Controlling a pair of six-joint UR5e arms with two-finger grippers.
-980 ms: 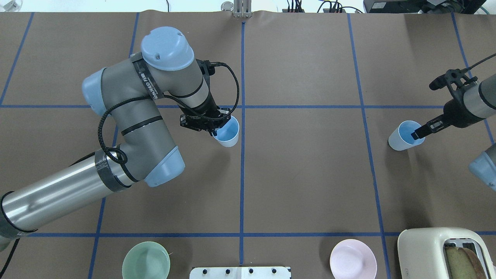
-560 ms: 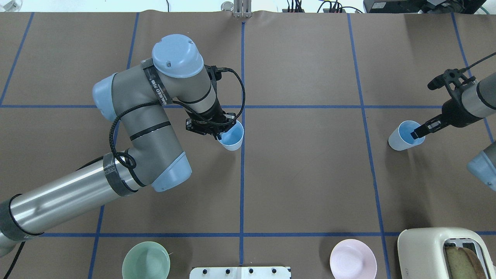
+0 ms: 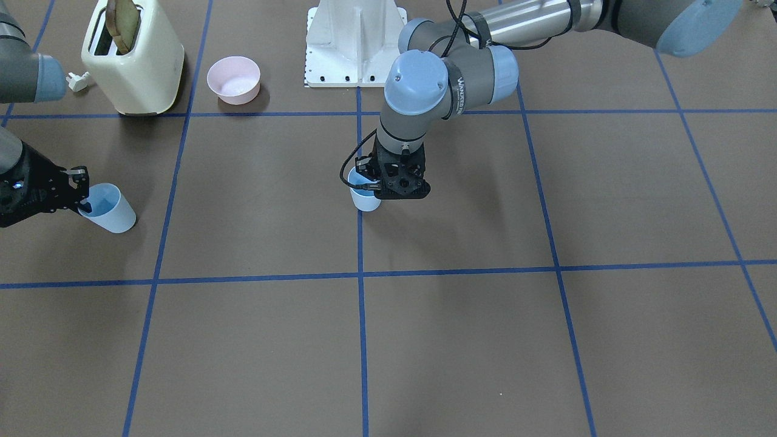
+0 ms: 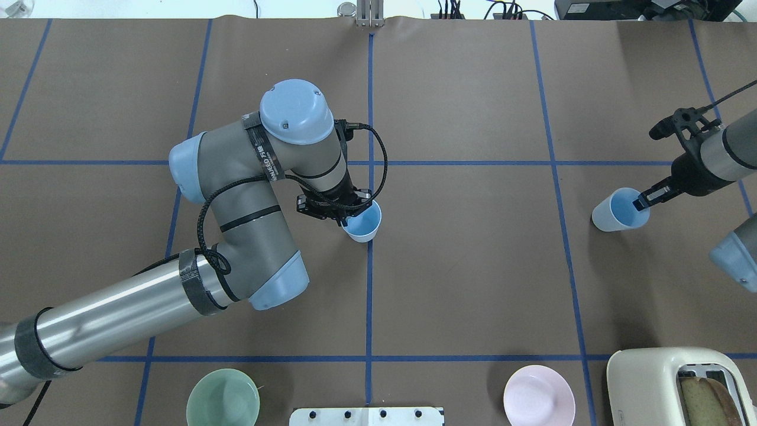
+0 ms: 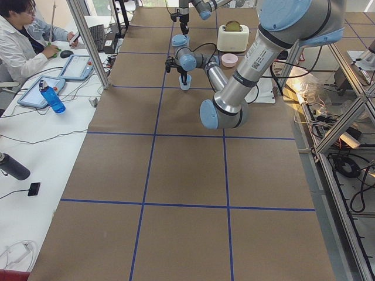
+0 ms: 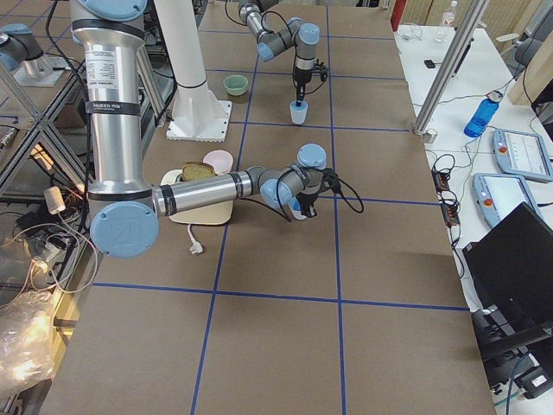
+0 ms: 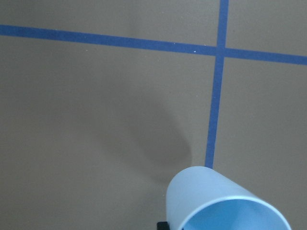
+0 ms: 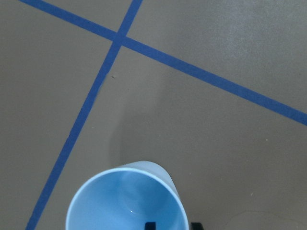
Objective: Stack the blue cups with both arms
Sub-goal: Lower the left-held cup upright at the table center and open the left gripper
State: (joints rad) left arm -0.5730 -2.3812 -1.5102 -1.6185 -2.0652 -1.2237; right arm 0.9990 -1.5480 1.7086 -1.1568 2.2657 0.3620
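Observation:
My left gripper (image 4: 344,219) is shut on the rim of a pale blue cup (image 4: 362,223), one finger inside it, and holds it just above the table's centre line. The front view shows this gripper (image 3: 371,190) and cup (image 3: 365,198) too. The left wrist view shows the cup (image 7: 216,201) over its shadow. My right gripper (image 4: 641,203) is closing on the rim of the second blue cup (image 4: 617,214) at the right, one finger inside. That cup (image 3: 110,210) stands upright. It fills the bottom of the right wrist view (image 8: 127,201).
A pale green bowl (image 4: 223,397) and a pink bowl (image 4: 539,395) sit at the near edge, either side of the white base (image 4: 366,416). A cream toaster (image 4: 680,384) with toast stands at the near right. Blue tape lines cross the brown table.
My left arm has carried its cup to the right and toward the robot, close to the centre line. My right gripper and its cup have shifted only slightly.

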